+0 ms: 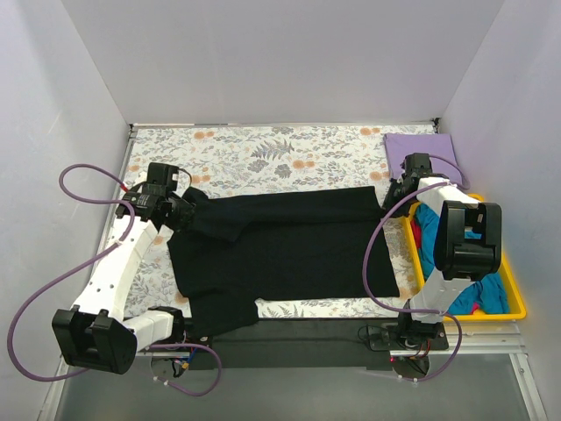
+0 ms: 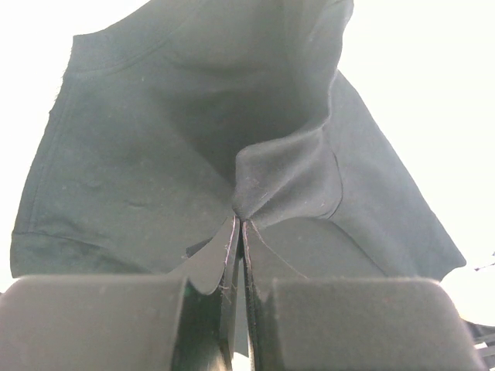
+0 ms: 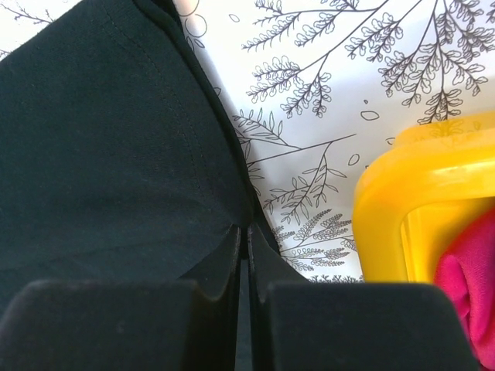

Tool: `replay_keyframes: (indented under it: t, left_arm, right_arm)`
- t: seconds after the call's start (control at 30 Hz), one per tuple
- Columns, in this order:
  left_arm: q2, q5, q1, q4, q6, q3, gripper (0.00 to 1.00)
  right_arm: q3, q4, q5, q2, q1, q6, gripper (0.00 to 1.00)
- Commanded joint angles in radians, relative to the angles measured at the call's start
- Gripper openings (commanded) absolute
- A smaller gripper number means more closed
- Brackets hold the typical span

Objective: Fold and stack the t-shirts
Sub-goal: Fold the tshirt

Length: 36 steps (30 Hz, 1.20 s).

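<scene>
A black t-shirt [image 1: 289, 246] lies spread across the middle of the table, its hem toward the right. My left gripper [image 1: 186, 213] is shut on its far left corner by the sleeve. In the left wrist view the cloth [image 2: 155, 139] bunches up from the closed gripper [image 2: 240, 222]. My right gripper [image 1: 392, 195] is at the far right corner, shut on the hem edge [image 3: 100, 154] in the right wrist view [image 3: 246, 229]. A folded lavender t-shirt [image 1: 421, 147] lies at the back right. Teal [image 1: 491, 294] and pink [image 3: 468, 294] t-shirts sit crumpled in the tray.
A floral-print cloth [image 1: 263, 153] covers the table under the black shirt. The yellow tray [image 1: 517, 303] stands along the right edge, its corner [image 3: 402, 178] close beside my right gripper. Grey walls close in the back and both sides. Purple cables loop off both arms.
</scene>
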State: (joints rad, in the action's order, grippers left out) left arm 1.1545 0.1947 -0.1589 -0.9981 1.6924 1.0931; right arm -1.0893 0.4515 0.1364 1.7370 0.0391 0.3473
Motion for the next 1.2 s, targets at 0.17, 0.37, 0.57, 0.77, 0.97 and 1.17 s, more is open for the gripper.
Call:
replay_keyframes:
  t: [0.17,0.37,0.57,0.77,0.97,1.17]
  left_arm:
    - [-0.038,0.014,0.005,-0.017,0.01,-0.071,0.0]
    - [-0.084,0.008,0.006,-0.004,0.035,-0.157,0.09]
    - [-0.119,0.081,0.005,-0.034,0.039,-0.153,0.53]
    - [-0.102,0.144,0.005,0.064,-0.056,-0.15,0.73]
    - [0.02,0.158,0.009,0.343,-0.221,-0.188,0.73]
    - [0.212,0.12,0.082,0.542,-0.258,-0.139,0.73]
  right_arm:
    - [-0.011,0.029,0.005,-0.019,0.004,-0.021,0.2]
    - [-0.035,0.033,0.002,-0.054,0.001,-0.037,0.39]
    - [-0.099,0.033,-0.055,-0.093,-0.037,-0.063,0.5]
    - [-0.152,0.004,-0.06,-0.1,-0.159,-0.134,0.53]
    - [-0.141,-0.114,-0.005,-0.058,-0.194,-0.123,0.5]
    - [-0.182,-0.195,0.043,0.038,-0.192,-0.131,0.49]
